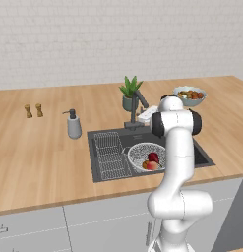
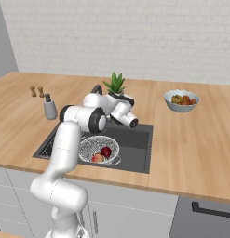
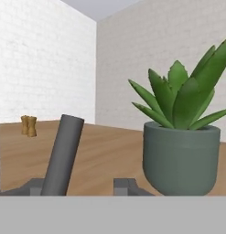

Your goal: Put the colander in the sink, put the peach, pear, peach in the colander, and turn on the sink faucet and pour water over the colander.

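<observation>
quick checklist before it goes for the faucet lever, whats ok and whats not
1. colander inside the sink: ok.
2. Fruit loaded: a pear and one peach show in the colander; second peach: cannot tell.
3. Water running from the sink faucet: not ok, no stream shows.
4. gripper open: ok; gripping the lever: no.
5. potted plant clear of the hand: cannot tell, it sits very near.

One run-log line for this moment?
colander in sink | pear, peach inside | gripper open at faucet | no water visible
</observation>
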